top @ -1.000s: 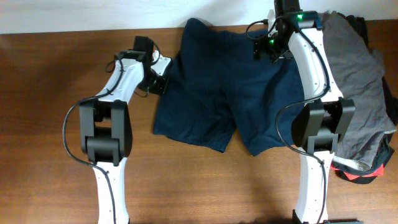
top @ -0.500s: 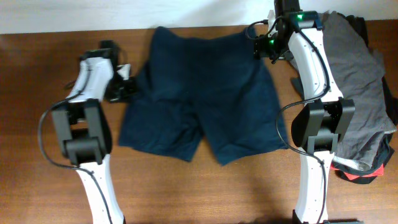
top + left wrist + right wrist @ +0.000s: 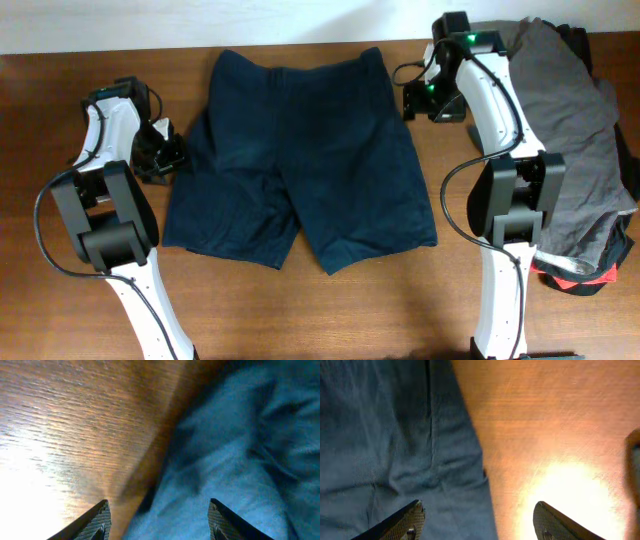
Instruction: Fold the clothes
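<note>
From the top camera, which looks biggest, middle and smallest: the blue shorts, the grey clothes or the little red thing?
1. Blue shorts: largest, spread out flat.
2. Grey garment: smaller, lying in a heap.
3. Red-and-black item: smallest, with only a bit peeking out below the grey garment.

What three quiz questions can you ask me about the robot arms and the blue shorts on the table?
1. True or false: the blue shorts lie spread out on the table.
2. Pick one. The left fingers are: A) open, above the edge of the shorts; B) shut on a cup; C) holding a sock.
3. Fill in: the clothes pile beside the right arm is mostly ___ in colour.
Key: 1 true; 2 A; 3 grey.
</note>
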